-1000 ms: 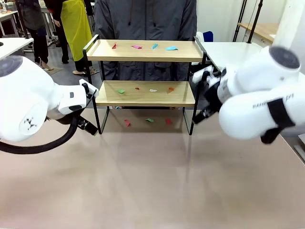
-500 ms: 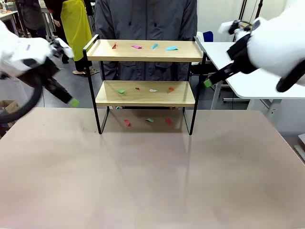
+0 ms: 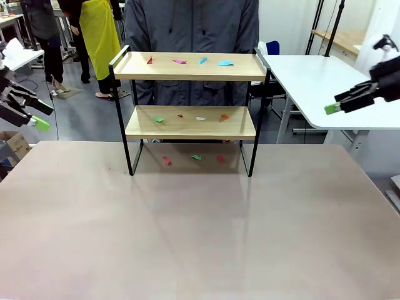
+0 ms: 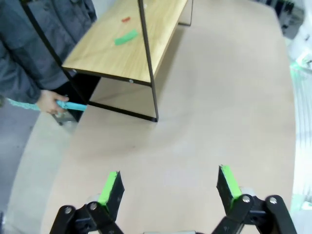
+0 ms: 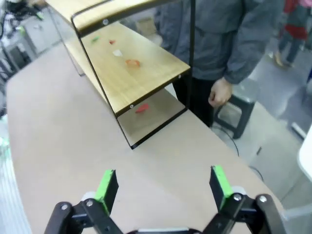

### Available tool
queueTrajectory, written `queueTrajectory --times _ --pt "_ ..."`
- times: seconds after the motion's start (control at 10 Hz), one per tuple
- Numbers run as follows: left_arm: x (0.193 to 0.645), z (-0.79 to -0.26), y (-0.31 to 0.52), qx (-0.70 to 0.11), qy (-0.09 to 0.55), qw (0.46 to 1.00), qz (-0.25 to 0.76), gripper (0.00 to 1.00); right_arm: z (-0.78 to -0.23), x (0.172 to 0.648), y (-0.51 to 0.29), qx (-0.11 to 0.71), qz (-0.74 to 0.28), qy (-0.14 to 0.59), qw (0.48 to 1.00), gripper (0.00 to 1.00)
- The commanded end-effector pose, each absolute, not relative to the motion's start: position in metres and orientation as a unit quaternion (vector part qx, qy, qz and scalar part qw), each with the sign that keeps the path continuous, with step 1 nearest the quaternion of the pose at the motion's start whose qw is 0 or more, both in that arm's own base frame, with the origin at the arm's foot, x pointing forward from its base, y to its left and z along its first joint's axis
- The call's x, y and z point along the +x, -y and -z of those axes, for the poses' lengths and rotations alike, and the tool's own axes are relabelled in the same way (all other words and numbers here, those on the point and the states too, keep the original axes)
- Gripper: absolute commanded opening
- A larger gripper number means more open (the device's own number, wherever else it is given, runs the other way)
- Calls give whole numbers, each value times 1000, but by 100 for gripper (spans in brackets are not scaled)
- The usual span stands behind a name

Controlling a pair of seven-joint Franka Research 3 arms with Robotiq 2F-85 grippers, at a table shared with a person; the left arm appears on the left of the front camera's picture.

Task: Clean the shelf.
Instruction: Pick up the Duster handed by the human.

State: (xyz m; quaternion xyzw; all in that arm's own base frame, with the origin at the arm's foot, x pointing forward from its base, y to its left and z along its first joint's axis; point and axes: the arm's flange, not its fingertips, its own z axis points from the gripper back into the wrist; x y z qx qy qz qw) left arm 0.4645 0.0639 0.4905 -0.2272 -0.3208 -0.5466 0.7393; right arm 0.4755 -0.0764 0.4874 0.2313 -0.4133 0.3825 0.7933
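Left claw (image 4: 169,185), right claw (image 5: 163,183) spread wide, empty; left wrist view catches person's hand (image 4: 48,101) beside shelf (image 4: 122,48).

The left gripper (image 3: 44,115) and right gripper (image 3: 334,104) show at the front view's side edges, which cut off their arms. The coloured scraps (image 3: 180,61) on the boards of the shelf (image 3: 187,129) are too small to identify. The person (image 3: 190,25) behind its far edge is partly hidden by the boards, head cut off by the top edge. In the left wrist view, the person's hand (image 4: 48,102) holds a teal thing (image 4: 73,105) too blurred to name.
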Motion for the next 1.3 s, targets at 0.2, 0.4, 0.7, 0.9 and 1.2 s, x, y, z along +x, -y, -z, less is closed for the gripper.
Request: queueTrajectory --times 0.2,0.4,0.7,0.9,1.2 --pt "464 -491 -64 -227 321 739 547 100 -487 475 76 231 -382 413 793 100" --pt "464 -491 -64 -227 321 739 547 100 -487 475 76 231 -382 413 793 100" --pt "485 -485 -90 -282 327 711 555 100 -476 498 102 259 -386 432 773 100" --pt "518 -468 -131 -373 361 651 553 100 -445 529 154 318 -374 463 738 100" --pt "546 -436 -167 -432 423 571 556 100 -406 556 202 367 -346 528 683 100"
